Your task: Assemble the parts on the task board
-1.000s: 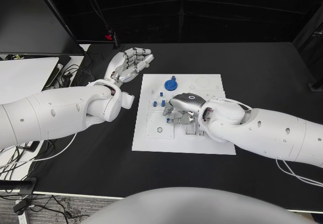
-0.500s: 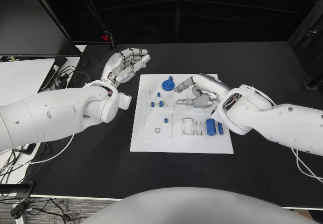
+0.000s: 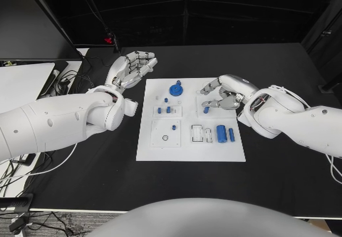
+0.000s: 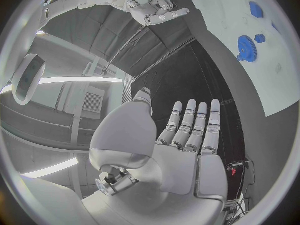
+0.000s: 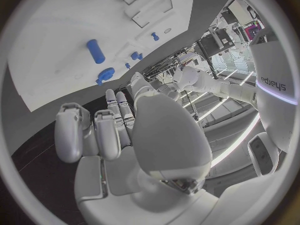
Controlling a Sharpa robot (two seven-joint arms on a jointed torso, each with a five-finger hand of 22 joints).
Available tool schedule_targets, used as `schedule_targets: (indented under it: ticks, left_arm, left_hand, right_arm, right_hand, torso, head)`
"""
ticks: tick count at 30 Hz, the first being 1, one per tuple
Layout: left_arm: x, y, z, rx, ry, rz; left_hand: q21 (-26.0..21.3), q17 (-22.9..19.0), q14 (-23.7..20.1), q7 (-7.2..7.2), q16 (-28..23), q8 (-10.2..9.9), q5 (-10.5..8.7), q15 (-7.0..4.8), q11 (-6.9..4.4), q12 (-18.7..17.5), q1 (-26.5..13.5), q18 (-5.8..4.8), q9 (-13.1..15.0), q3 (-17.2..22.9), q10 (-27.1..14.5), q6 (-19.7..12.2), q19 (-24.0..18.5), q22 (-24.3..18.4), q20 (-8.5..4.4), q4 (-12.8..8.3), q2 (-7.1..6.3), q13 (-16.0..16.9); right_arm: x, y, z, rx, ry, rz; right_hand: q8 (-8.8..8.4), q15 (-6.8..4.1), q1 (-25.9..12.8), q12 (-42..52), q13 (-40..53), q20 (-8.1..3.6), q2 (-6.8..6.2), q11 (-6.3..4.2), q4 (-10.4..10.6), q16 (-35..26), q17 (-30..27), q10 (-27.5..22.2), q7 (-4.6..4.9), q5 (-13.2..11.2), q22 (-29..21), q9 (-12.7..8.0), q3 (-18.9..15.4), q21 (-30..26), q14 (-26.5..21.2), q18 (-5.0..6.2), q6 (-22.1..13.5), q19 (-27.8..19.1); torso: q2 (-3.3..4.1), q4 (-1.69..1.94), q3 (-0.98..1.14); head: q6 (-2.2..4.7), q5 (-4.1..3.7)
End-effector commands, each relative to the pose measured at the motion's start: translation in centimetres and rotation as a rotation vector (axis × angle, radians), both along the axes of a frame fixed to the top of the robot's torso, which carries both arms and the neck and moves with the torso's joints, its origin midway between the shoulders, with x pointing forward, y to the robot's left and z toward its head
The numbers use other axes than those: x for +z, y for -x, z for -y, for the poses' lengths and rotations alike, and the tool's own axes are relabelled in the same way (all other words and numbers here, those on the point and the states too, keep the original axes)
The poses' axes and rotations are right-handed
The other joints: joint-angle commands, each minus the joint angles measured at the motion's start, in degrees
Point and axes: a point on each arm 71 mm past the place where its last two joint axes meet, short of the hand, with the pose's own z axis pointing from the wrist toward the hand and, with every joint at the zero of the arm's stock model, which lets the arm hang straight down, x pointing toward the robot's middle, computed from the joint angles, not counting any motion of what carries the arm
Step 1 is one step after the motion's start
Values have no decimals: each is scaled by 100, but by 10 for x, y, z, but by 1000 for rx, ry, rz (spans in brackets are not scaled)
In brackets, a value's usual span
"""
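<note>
"Sharpa" is printed on the white arm casing (image 5: pixel 273 84) in the right wrist view. The task board (image 3: pixel 191 146) lies mid-table (image 3: pixel 285 173) with a blue gear (image 3: pixel 176 90) at its far edge and blue cylinders (image 3: pixel 222 134) nearer right. The left hand (image 3: pixel 132 69) hovers left of the board, fingers straight and apart, holding nothing; the right hand (image 3: pixel 225 94) hangs over the board's far right, fingers curled with nothing visibly held.

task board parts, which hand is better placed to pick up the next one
Likely the right hand: it hangs over the task board, fingers beside a small blue part. The left hand is off the board, over the black table.
</note>
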Motion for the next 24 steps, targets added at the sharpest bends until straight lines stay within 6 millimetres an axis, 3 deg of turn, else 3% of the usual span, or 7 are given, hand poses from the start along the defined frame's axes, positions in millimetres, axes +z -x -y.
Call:
schedule_targets:
  ticks: [1, 9, 11, 16, 21, 24]
  left_arm:
    - [6, 2, 1, -24, 20, 82]
    - [5, 2, 0, -22, 19, 80]
    - [5, 2, 0, -23, 20, 80]
    - [5, 3, -1, -22, 20, 79]
    - [5, 3, -2, -23, 20, 79]
    - [5, 3, -2, -22, 20, 78]
  left_hand:
    - [33, -5, -38, 763, 32, 21, 18, -9, -5, 28, 7, -68, -6, -34, -44, -47, 54, -5, 0, 2, 64, -9]
    - [34, -12, -41, 764, 40, 27, 19, -8, -4, 33, 13, -68, -7, -37, -49, -54, 55, -9, 0, 1, 79, -9]
    - [34, -15, -42, 764, 44, 30, 20, -8, -4, 35, 17, -68, -7, -38, -51, -57, 55, -11, 0, 0, 84, -9]
    - [34, -15, -42, 764, 44, 30, 20, -8, -4, 35, 17, -68, -7, -38, -51, -57, 55, -11, 0, 0, 84, -9]
    - [34, -15, -42, 764, 44, 30, 20, -8, -4, 35, 17, -68, -7, -38, -51, -57, 55, -11, 0, 0, 84, -9]
    - [34, -21, -45, 764, 51, 37, 26, -7, -4, 40, 24, -69, -7, -43, -54, -61, 54, -15, 0, 0, 93, -9]
  right_arm:
    - [-6, -3, 2, -51, 125, -36]
    - [-12, -8, 0, -89, 184, -69]
    - [-14, -10, -1, -95, 192, -73]
    - [-17, -12, -5, -99, 212, -91]
    - [-20, -12, -9, -96, 232, -114]
    - [-21, -12, -10, -93, 243, -124]
  right_hand:
    - [14, -39, 7, 41, 6, -51, 39, -6, 3, -7, 165, -15, -3, -25, 1093, 9, -58, 18, 343, 0, 30, 86]
    - [17, -36, -28, 60, 6, -53, 15, -2, 27, -34, 105, -21, 3, -24, 1073, 10, -107, -32, 331, 12, 38, 62]
    - [21, -34, -12, 69, 7, -52, 29, -3, 23, -38, 97, -23, -1, -23, 1067, 11, -106, -46, 329, 15, 46, 55]
    - [38, -32, 46, 102, 8, -52, 70, -6, 2, -31, 106, -15, -7, -23, 1066, 15, -100, -50, 330, 15, 81, 53]
    - [71, -30, 71, 166, 15, -50, 86, -4, -4, -38, 82, 41, -6, -24, 1055, 24, -126, -76, 327, 21, 154, 42]
    - [110, -29, 115, 240, 22, -49, 118, -9, -19, -34, 80, 141, -12, -24, 1056, 33, -132, -74, 328, 20, 244, 44]
  torso:
    - [-1, 2, 7]
    - [1, -3, 2]
    - [3, 13, 1]
    - [3, 0, -1]
    - [1, 21, 3]
    - [-3, 9, 0]
  head:
    - [-1, -19]
    - [-1, -38]
    - [-1, -63]
    - [-1, -46]
    - [-1, -81]
    - [-1, -59]
